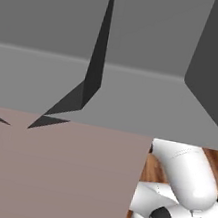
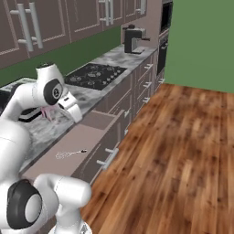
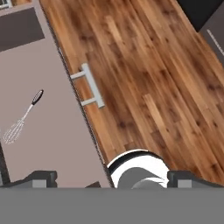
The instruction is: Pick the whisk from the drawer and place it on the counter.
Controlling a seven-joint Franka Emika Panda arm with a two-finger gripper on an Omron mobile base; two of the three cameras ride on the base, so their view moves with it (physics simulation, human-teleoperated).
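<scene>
Claw hangs released, both tips spread wide, gripping nothing, high over the open drawer. One whisk lies flat on the drawer floor, black handle at one end. One steel handle on the drawer front. Counter beside it.

Hand view high above drawer, steeply downward

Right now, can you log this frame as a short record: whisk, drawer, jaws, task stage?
whisk: lies flat in the drawer, whisk with its black handle end toward the drawer front
drawer: drawer pulled open, steel bar handle over the wood floor
jaws: gripper above the drawer, jaws wide apart, holding nothing
counter: marbled counter beside the stove
stage: whisk not yet grasped
</scene>
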